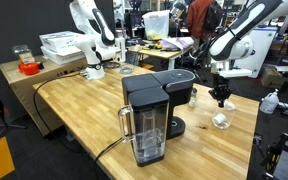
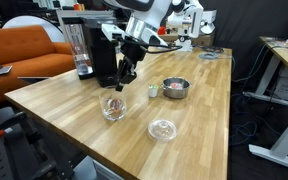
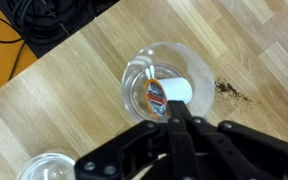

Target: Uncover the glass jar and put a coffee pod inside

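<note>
The wooden tabletop (image 2: 199, 110) stands in a cluttered lab. Nearest, the lid (image 2: 162, 128) lies off. Beyond it, by the tabletop's long edge, the glass jar (image 2: 112, 106) stands open with a coffee pod (image 3: 172, 90) inside its rim. Just above, the gripper (image 2: 121, 86) has its jaws pressed together. Any sideways drift may clip the rim and topple the jar.

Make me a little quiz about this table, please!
1. True or false: the lid is on the jar.
2. What lies in the jar? A) a spoon B) a pod C) nothing
3. Fill in: the gripper above the jar is ____ (open or shut).
Key: 1 false; 2 B; 3 shut.
</note>
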`<action>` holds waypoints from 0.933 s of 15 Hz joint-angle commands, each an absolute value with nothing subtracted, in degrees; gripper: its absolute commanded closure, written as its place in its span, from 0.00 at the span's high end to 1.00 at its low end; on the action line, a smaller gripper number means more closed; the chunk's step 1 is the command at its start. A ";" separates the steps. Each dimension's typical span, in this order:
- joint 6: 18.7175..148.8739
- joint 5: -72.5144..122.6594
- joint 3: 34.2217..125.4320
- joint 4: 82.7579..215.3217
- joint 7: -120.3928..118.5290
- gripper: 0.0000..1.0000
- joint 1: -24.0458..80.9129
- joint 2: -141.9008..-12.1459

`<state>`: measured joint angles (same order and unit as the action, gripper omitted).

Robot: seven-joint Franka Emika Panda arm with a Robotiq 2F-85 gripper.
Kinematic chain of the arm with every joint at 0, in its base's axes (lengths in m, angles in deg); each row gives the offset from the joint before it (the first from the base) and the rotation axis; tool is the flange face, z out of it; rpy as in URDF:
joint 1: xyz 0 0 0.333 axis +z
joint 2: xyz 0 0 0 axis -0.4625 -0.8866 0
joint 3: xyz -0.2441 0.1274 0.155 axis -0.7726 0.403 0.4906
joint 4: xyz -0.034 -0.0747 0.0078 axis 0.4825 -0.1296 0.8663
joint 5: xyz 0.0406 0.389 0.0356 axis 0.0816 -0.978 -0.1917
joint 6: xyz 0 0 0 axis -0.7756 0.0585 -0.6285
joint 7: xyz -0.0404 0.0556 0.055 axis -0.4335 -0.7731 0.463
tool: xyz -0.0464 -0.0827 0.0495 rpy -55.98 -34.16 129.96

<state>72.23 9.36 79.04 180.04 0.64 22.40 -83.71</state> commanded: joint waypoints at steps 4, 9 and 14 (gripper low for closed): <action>75.95 8.51 79.47 187.66 -2.65 0.00 21.87 -76.18; 85.55 8.88 79.03 198.53 -2.69 0.00 22.19 -66.80; 90.26 9.31 78.08 210.19 -3.59 0.00 21.88 -54.47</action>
<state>86.86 9.38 78.47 203.66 -1.75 22.38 -61.38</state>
